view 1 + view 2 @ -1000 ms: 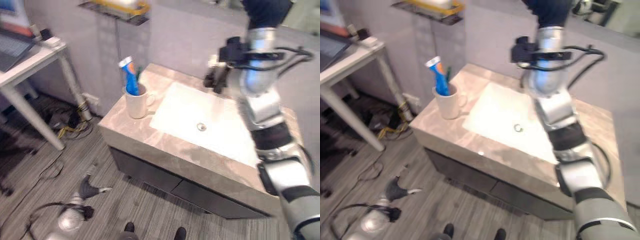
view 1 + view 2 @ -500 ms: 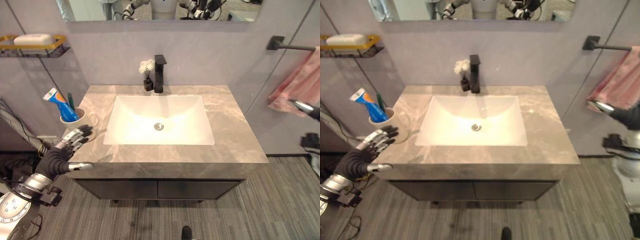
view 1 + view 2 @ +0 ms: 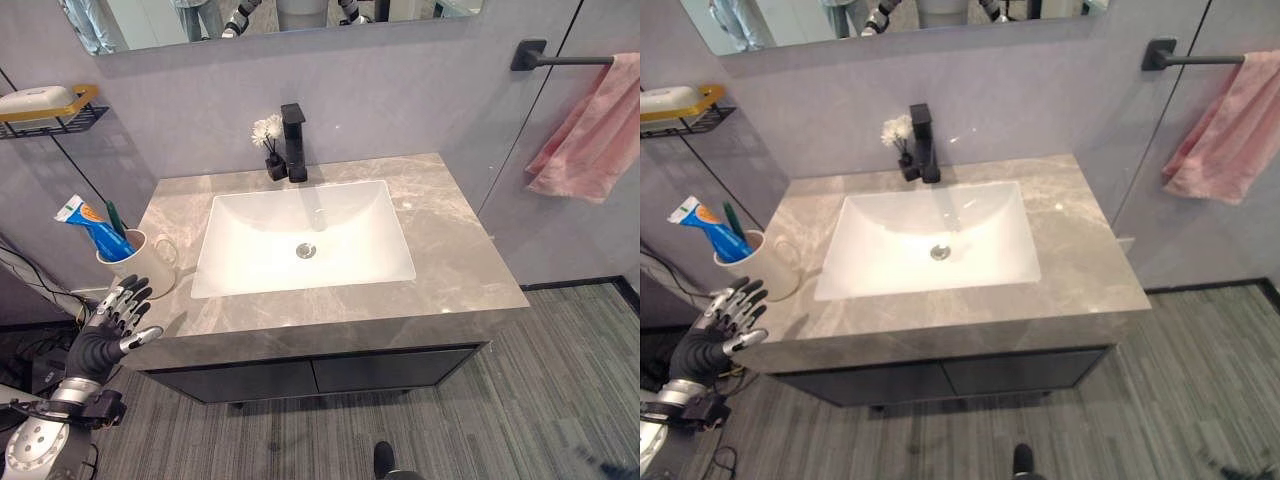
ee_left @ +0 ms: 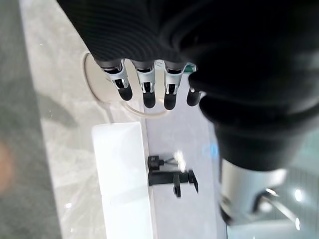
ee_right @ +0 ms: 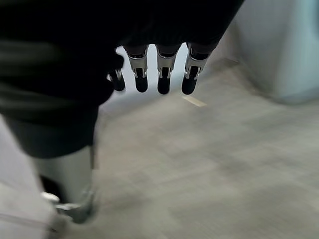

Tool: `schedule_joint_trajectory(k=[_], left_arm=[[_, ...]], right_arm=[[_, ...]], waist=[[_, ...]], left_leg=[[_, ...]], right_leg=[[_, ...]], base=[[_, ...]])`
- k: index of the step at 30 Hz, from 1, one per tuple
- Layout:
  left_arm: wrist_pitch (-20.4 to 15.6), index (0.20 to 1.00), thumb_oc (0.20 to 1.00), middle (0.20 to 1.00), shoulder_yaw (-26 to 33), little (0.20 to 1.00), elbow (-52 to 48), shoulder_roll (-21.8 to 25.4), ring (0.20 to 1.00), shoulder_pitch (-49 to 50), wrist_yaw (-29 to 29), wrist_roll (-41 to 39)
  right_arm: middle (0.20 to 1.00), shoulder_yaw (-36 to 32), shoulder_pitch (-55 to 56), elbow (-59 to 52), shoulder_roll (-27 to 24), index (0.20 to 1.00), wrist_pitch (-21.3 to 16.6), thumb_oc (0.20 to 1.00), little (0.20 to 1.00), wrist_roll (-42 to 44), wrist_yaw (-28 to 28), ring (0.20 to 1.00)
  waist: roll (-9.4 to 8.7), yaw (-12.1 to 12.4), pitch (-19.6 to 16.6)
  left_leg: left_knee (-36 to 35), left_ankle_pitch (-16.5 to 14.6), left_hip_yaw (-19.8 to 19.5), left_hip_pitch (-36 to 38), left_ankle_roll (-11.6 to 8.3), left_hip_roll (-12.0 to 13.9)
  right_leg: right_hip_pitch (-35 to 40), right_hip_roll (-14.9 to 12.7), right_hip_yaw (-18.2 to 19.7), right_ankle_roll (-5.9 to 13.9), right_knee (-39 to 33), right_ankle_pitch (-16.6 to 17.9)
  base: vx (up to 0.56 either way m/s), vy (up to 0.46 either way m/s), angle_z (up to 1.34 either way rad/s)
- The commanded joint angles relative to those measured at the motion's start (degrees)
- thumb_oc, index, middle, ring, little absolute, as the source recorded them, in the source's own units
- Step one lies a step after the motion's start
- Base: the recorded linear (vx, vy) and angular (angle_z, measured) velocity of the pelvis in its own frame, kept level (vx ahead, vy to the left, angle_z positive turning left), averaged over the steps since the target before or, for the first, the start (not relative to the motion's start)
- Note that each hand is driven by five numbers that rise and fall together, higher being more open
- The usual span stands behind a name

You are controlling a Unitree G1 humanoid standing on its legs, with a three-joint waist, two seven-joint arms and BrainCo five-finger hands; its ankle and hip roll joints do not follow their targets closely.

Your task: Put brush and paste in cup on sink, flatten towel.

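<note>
- standing just past the fingertips of the left hand (image 3: 105, 328), one white cup (image 3: 138, 264) rests on the grey marble counter (image 3: 455, 250), apart from the fingers.
- the left hand's fingers are spread and straight, holding nothing, with the thumb out to the side; it hovers at the counter's front corner.
- inside the cup stand two things: one blue toothpaste tube (image 3: 93, 226) leaning away from the basin, and one green toothbrush (image 3: 113, 217) just beside it, upright.
- one white sink basin (image 3: 303, 237) lies beyond the cup from the fingers, with one black faucet (image 3: 294, 141) at its back edge and one small vase of white flowers (image 3: 268, 147) touching beside the faucet.
- one pink towel (image 3: 590, 128) hangs bunched and uneven from one black bar (image 3: 558, 58), well apart from the left fingers, on the far wall side.
- the right hand (image 5: 149, 55) shows in its own wrist view with fingers straight and relaxed, empty, above grey flooring.
- one wire shelf (image 3: 45, 108) holding one white soap bar (image 3: 33, 99) sits on the wall above the cup.
</note>
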Motion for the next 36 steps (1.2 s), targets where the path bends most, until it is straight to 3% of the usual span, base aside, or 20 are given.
schedule_joint_trajectory(k=[1, 4, 6, 13, 21, 29, 33, 36], left_arm=[[-1.7, 0.2, 0.2, 0.2, 3.24, 0.2, 0.55, 2.69, 0.2, -1.66, 1.66, -1.4], [-1.51, 0.2, 0.2, 0.2, 3.18, 0.2, 2.07, 2.54, 0.2, -2.37, 1.89, -1.32], [-1.48, 0.2, 0.2, 0.2, 3.05, 0.2, 4.54, 4.77, 0.2, -3.9, 2.25, 0.45], [-1.7, 0.2, 0.2, 0.2, 4.13, 0.2, 6.61, 7.43, 0.2, -5.17, 3.54, 1.43], [-2.02, 0.2, 0.2, 0.2, 3.12, 0.2, 8.54, 10.41, 0.2, -9.23, 4.34, 1.24], [-2.15, 0.2, 0.2, 0.2, 1.53, 0.2, 5.9, 9.52, 0.2, -10.38, 3.7, 0.43], [-2.21, 0.2, 0.2, 0.2, 1.7, 0.2, 4.55, 10.96, 0.2, -10.76, 2.45, -0.55], [-2.55, 0.2, 0.2, 0.2, 1.25, 0.2, 5.04, 11.54, 0.2, -11.49, 2.59, -0.31]], right_arm=[[1.0, 1.96, -3.74, -3.34, 1.65, 1.0, 0.1, 1.0, 1.0, 0.57, 6.92, 1.0], [1.0, 6.75, -4.2, -2.73, 3.84, 1.0, 0.88, 1.0, 1.0, -1.74, 9.44, 1.0], [1.0, 13.67, -5.08, -6.29, 4.26, 1.0, 1.66, 1.0, 1.0, -8.61, 10.17, 1.0], [1.0, 12.48, -5.45, -7.9, 6.04, 1.0, 1.96, 1.0, 1.0, -5.4, 9.43, 1.0], [1.0, 14.77, -5.99, -7.58, 5.34, 1.0, 2.89, 1.0, 1.0, -8.52, 8.95, 1.0], [1.0, 13.83, -6.12, -7.32, 4.97, 1.0, 3.16, 1.0, 1.0, -8.61, 8.95, 1.0], [1.0, 13.35, -6.22, -9.75, 3.28, 1.0, 3.4, 1.0, 1.0, -9.96, 9.22, 1.0], [1.0, 14.14, -7.68, -9.57, 3.0, 1.0, 3.87, 1.0, 1.0, -11.13, 9.52, 1.0]], waist=[[-2.66, 0.03, 0.22], [-2.38, 0.19, 0.18], [-2.05, 0.58, 0.29], [-1.81, 0.43, 0.32], [-1.95, 0.04, 1.38], [-3.24, -0.38, 2.3], [-3.31, -0.78, 3.38], [-3.4, -0.72, 4.65]], left_leg=[[1.38, 1.83, -2.97, -2.14, 0.83, -1.32], [1.17, 1.85, -3.07, -2.04, 0.87, -1.49], [1.07, 1.81, -3.14, -2.47, 0.97, -1.77], [0.34, 1.74, -2.89, -3.74, 1.38, -2.44], [0.52, 0.75, -2.71, -4.42, 2.07, -3.5], [7.9, -2.97, -3.13, -6.84, 3.17, -4.95], [10.07, -4.77, -2.36, -8.97, 4.78, -7.28], [10.17, -4.79, -0.8, -10.02, 5.83, -8.08]], right_leg=[[6.83, -2.85, -1.94, 4.34, 0.47, -6.06], [6.87, -2.92, -2.18, 4.39, 0.47, -6.12], [6.37, -3.09, -2.3, 4.6, 0.47, -6.0], [4.51, -3.49, -1.77, 5.24, 0.47, -5.43], [3.47, -4.28, -0.72, 5.89, 0.47, -5.05], [4.62, -6.26, -0.12, 6.16, 0.47, -4.31], [2.01, -9.23, 2.0, 8.21, 0.9, -0.85], [-2.35, -9.89, 3.19, 9.05, 3.98, 1.67]], base=[[0.0, 0.0, 0.0], [0.01, 0.003, 0.0], [0.03, 0.025, 0.04], [0.02, 0.021, 0.01], [0.02, 0.044, -0.02], [-0.02, 0.062, 0.01], [-0.1, 0.192, -0.03], [-0.18, 0.21, -0.22]])
